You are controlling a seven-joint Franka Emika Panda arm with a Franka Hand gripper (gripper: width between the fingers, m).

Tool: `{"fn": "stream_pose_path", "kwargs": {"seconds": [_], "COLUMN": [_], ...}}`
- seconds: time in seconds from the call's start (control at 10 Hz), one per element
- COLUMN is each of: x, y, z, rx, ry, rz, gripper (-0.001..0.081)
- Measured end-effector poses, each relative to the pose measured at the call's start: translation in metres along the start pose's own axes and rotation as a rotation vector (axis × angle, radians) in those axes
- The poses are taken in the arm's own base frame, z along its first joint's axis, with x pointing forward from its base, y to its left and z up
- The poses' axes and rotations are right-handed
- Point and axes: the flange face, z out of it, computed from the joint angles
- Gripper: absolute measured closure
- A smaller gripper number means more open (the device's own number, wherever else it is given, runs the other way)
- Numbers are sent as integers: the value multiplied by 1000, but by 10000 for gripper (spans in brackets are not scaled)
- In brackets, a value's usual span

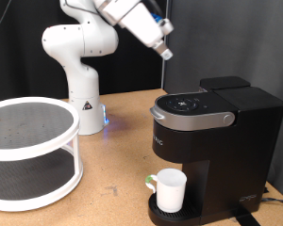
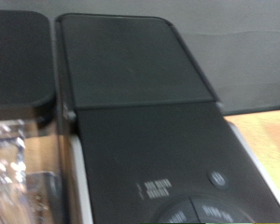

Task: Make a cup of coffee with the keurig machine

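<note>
Nearest the exterior camera, the cup (image 1: 170,189) stands upright on the round drip tray (image 1: 158,214) of the keurig machine (image 1: 217,141), under its spout. The machine's lid is down, its silver-grey handle (image 1: 193,120) curving round the button panel (image 1: 187,103). At that view's left sits a white two-tier round rack (image 1: 28,151). Farther back, my gripper (image 1: 166,53) hangs in the air above the machine, touching nothing; I cannot tell whether my fingers are parted. My wrist camera looks down on the machine's black top (image 2: 140,103).
</note>
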Motion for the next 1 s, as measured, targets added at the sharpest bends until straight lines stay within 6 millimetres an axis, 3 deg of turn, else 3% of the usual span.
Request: {"fn": "stream_pose_path", "kwargs": {"seconds": [0.4, 0.7, 1.0], "x": [14, 48, 78], "y": [3, -20, -29], "z": [7, 10, 11], "rx": [-41, -141, -99], "ry": [-47, -165, -326], "rz": [14, -88, -171], "gripper": [4, 4, 4]}}
